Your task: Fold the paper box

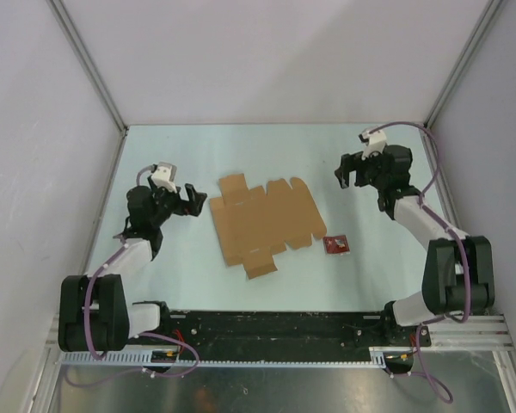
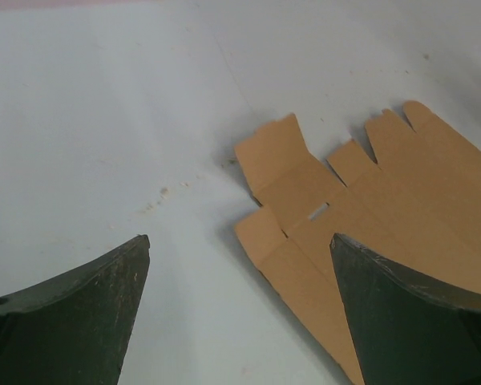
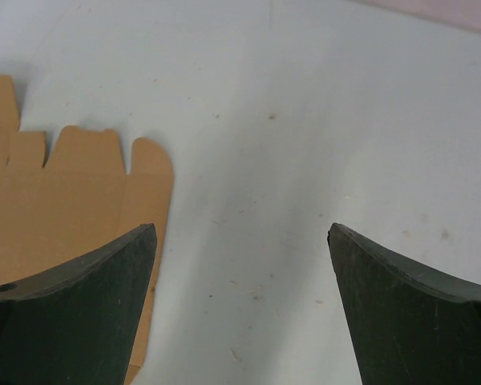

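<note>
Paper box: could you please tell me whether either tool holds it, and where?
Nothing is held: the left tool and right tool are open, clear of the box lying flat on the table.

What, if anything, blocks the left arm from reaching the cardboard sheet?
Probably nothing, so yes: the left gripper is open right beside the paper box, which lies flat, with only bare table between them.

The paper box (image 1: 262, 222) lies flat mid-table, open to approach from above and from each side. Bare table (image 1: 241, 148) separates it from the left gripper (image 1: 196, 199) and right gripper (image 1: 340, 175); only a small red packet (image 1: 335, 245) sits near its right edge
</note>
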